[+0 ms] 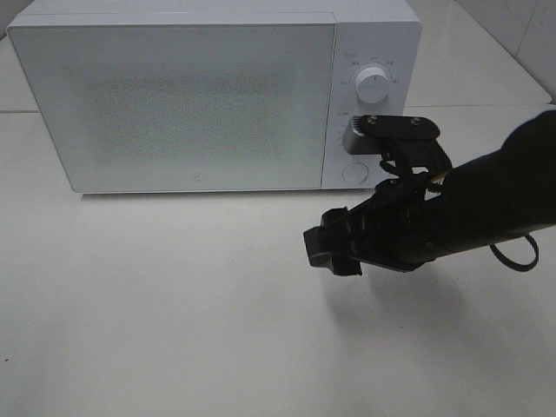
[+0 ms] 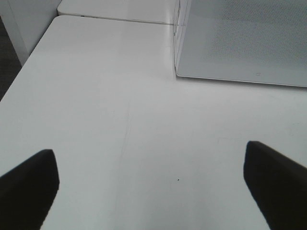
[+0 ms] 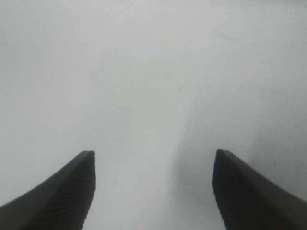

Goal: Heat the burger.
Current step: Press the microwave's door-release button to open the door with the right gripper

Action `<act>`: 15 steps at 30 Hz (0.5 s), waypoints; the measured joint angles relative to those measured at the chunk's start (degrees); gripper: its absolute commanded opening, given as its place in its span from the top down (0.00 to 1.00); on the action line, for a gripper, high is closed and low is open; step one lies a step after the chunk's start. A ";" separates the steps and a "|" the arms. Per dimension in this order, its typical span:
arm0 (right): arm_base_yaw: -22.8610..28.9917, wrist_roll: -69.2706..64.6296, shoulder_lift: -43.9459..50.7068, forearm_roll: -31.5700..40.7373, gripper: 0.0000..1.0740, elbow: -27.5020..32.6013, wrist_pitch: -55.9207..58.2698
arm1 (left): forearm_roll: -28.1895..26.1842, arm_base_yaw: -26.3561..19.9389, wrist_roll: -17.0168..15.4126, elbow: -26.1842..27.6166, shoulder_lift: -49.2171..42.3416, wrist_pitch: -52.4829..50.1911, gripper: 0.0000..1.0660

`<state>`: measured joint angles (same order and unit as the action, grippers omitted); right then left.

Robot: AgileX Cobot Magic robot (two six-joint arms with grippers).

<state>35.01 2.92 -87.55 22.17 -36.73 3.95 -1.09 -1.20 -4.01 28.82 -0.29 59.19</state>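
Note:
The burger is out of view in all three frames. A white microwave (image 1: 200, 104) stands at the back of the white table (image 1: 174, 304) with its door shut. My right gripper (image 1: 333, 248) hovers over the table in front of the microwave's control panel, pointing left and down. In the right wrist view, my right gripper (image 3: 153, 158) is open with only bare table between its dark fingers (image 3: 72, 191). My left gripper (image 2: 148, 158) is open wide over bare table, to the front left of the microwave (image 2: 244, 43); it does not show in the exterior view.
The microwave's panel carries a round dial (image 1: 373, 87) and a round button (image 1: 354, 172). The right arm (image 1: 495, 191) reaches in from the right edge with a loose cable loop. The table's left edge (image 2: 19, 72) drops to a dark floor.

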 measured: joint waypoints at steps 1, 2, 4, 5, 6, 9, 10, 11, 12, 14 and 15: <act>0.00 1.43 0.17 -2.46 0.36 -2.01 6.02 | 0.00 0.00 0.00 0.00 0.00 0.00 0.06; 0.00 1.43 0.17 -2.46 0.36 -2.01 6.02 | 0.00 0.00 0.00 0.00 0.00 0.00 0.06; 0.00 1.66 0.34 -3.95 0.36 -3.15 9.28 | 0.00 0.00 0.00 0.00 0.00 0.00 0.06; 0.00 1.66 0.52 -6.93 0.36 -5.10 14.84 | 0.00 0.00 0.00 0.00 0.00 0.00 0.06; 0.00 1.60 0.52 -8.08 0.36 -6.07 17.25 | 0.00 0.00 0.00 0.00 0.00 0.00 0.06; 0.00 0.11 0.52 -13.01 0.36 -8.94 28.25 | 0.00 0.00 0.00 0.00 0.00 0.00 0.06; 0.00 0.11 0.52 -13.01 0.36 -8.94 28.25 | 0.00 0.00 0.00 0.00 0.00 0.00 0.06; 0.00 -0.06 0.52 -13.81 0.36 -9.45 30.31 | 0.00 0.00 0.00 0.00 0.00 0.00 0.06; 0.00 -0.17 0.52 -14.90 0.36 -10.54 34.61 | 0.00 0.00 0.00 0.00 0.00 0.00 0.06; 0.00 -0.29 0.52 -15.24 0.36 -11.00 36.84 | 0.00 0.00 0.00 0.00 0.00 0.00 0.06; 0.00 -0.29 0.52 -15.24 0.36 -11.00 36.84 | 0.00 0.00 0.00 0.00 0.00 0.00 0.06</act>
<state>35.01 2.64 -87.03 6.93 -47.73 40.79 -1.09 -1.20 -4.01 28.82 -0.29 59.19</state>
